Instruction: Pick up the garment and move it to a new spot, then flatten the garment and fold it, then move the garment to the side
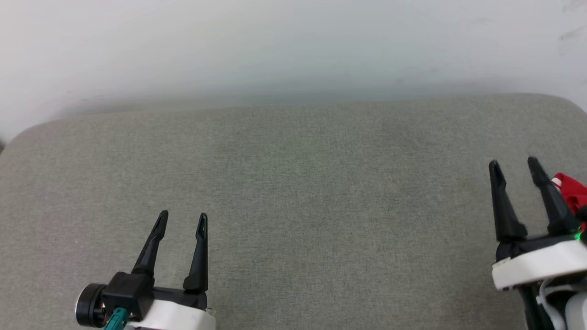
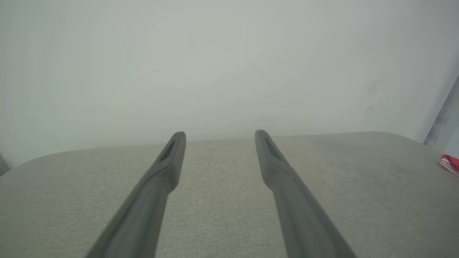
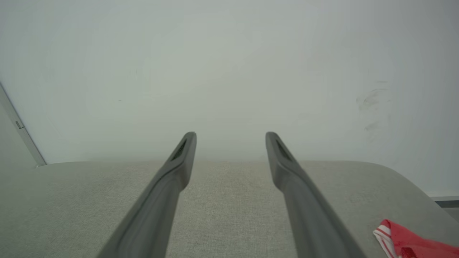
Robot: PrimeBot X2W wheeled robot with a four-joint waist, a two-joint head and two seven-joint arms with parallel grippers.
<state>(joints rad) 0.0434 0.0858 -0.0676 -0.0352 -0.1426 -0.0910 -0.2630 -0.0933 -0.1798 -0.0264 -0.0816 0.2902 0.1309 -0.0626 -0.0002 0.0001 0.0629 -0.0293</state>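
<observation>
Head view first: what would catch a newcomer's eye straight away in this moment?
The red garment with white striped trim, peeking in at the right edge of the grey upholstered surface beside the right gripper, is the brightest spot of colour. Then the dark, long-fingered grippers: the left gripper at lower left and the right one both stand open and empty.

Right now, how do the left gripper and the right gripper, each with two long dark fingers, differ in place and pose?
The left gripper is over the bare grey fabric surface, far from the red-and-white garment; the right gripper is close beside that garment. The right gripper reaches farther forward than the left gripper. Both are open and hold nothing.
</observation>
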